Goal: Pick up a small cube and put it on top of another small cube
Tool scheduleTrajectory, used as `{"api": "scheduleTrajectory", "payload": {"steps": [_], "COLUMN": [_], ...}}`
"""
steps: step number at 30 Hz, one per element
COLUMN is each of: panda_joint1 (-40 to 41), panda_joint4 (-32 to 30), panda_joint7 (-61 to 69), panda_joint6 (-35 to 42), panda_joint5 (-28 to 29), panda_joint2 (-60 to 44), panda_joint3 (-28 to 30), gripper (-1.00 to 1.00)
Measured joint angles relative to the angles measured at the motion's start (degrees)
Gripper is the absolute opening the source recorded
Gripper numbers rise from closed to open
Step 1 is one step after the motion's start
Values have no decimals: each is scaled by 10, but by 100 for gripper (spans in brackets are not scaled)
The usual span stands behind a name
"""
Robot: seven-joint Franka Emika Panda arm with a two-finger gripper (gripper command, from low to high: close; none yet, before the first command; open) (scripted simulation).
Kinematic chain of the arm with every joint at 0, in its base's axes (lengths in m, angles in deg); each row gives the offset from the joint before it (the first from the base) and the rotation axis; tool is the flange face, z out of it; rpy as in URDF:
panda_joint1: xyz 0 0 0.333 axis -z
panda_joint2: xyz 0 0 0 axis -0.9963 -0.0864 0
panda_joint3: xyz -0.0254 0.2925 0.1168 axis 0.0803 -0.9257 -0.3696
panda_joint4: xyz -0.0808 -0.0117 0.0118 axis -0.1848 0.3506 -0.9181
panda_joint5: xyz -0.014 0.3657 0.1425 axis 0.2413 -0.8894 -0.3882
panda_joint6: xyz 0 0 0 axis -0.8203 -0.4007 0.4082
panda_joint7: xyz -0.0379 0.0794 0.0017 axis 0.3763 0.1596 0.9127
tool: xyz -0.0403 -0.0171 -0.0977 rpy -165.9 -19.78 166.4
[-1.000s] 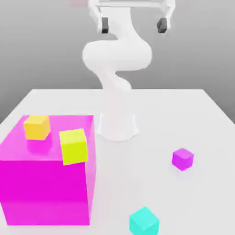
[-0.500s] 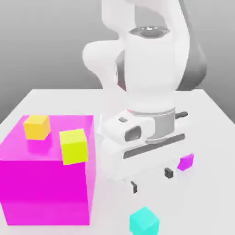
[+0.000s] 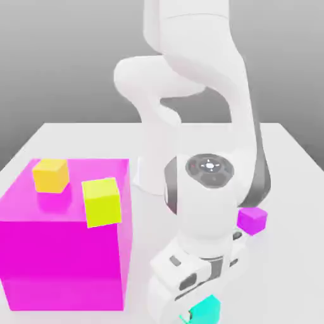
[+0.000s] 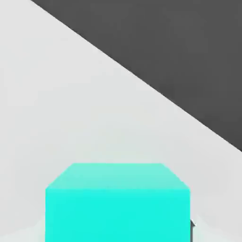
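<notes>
The small cube is plain teal and sits on the white table near its front edge, mostly covered by my hand. My gripper is lowered straight over it and is shut on it. The hand view has the teal cube up close, resting on the table, with a dark fingertip against its side. A small purple cube lies on the table behind my wrist, toward the exterior view's right, partly hidden by the arm.
A big magenta block stands at the exterior view's left, with an orange cube and a yellow-green cube on its top. The arm's base rises behind the middle. The table's edge runs close by.
The arm has swung down from high above the table to the teal cube. Its fingers, open half a second ago, have closed around the cube. No cube has shifted.
</notes>
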Motion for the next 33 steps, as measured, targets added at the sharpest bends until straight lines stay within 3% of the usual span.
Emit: {"api": "scheduleTrajectory", "payload": {"steps": [6,12,21,29,30,33], "panda_joint1": [-13,-89,-249,-241,-237,-237], "panda_joint4": [-35,-145,-315,-329,-329,-329], "panda_joint7": [5,103,254,239,230,230], "panda_joint6": [76,91,107,-35,-52,-52], "panda_joint5": [11,-14,-50,-8,5,5], "panda_joint2": [111,233,422,294,277,277], "panda_joint3": [-6,-81,-136,-156,-155,-155], "gripper": [-100,-100,-100,-100,100,100]}}
